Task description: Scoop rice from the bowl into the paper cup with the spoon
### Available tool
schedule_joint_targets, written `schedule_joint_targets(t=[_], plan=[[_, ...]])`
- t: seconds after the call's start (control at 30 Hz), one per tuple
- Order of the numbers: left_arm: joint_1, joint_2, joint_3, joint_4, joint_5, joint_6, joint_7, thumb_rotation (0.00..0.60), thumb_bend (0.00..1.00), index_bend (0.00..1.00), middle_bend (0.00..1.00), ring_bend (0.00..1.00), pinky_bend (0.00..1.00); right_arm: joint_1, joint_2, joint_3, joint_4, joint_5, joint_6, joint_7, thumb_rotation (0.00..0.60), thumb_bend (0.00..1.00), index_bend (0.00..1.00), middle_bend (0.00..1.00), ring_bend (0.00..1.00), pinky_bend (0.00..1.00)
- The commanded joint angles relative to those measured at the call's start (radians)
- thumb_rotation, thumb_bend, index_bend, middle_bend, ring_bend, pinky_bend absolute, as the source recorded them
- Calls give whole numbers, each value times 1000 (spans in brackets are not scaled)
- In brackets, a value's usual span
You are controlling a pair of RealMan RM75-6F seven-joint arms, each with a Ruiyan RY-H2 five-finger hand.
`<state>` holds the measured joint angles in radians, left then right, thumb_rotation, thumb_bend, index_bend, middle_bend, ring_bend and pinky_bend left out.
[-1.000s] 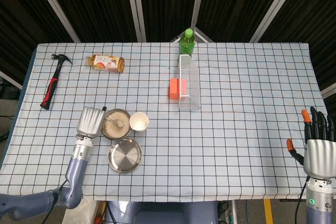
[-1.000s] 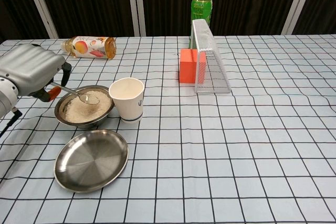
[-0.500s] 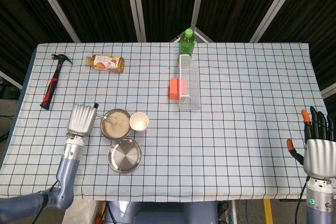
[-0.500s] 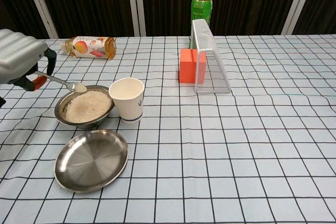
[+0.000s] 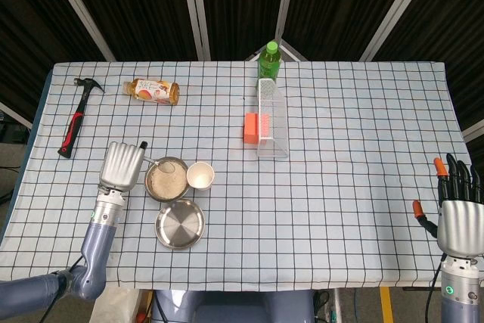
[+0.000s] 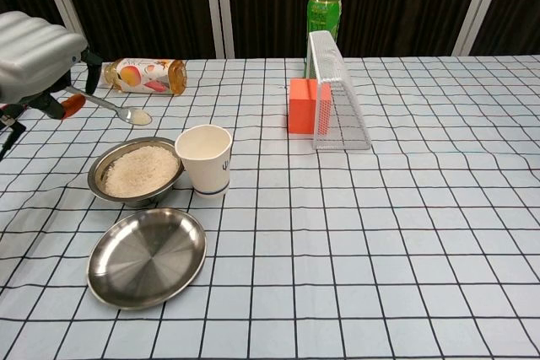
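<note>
Up went the left hand (image 6: 34,61), pinching the spoon (image 6: 114,109) full of rice above the bowl (image 6: 137,173) left of the table's middle. Loose rice spills easily; keep it level over the paper cup (image 6: 205,158). Right hand (image 5: 459,221) spread, holding nothing.

A metal bowl (image 6: 135,174) of white rice sits upright; the white paper cup (image 6: 205,158) stands just beside it at 3 o'clock. The spoon (image 6: 118,110), loaded with rice, hangs above the bowl's 11 o'clock rim.
</note>
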<state>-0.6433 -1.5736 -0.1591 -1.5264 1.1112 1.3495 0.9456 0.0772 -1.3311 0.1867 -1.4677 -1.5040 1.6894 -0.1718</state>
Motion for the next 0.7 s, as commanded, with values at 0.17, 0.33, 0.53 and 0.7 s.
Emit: schedule_joint_targets(t=[0.17,0.33,0.53,0.7], plan=[[-52,-17,-31,-45,-37,-35,97,600,514,567,1000,1000,1000,-1,1,0,-1,-3,5,-1,600,321,0,0,0,0],[-84,-37,-47,-56,-63,-48,158,600,515,566,1000,1000,1000,-2,1,1,-2,-5,10,-3,600,321,0,0,0,0],[-121,-53,-54,-66,-104,-64,242,600,515,566,1000,1000,1000,-3,0,3,-1,-8,16,-5,600,321,0,0,0,0],[-144,-57,-54,-77,-137,-67,299,600,514,565,1000,1000,1000,-2,-1,5,1,-11,21,-6,600,321,0,0,0,0]])
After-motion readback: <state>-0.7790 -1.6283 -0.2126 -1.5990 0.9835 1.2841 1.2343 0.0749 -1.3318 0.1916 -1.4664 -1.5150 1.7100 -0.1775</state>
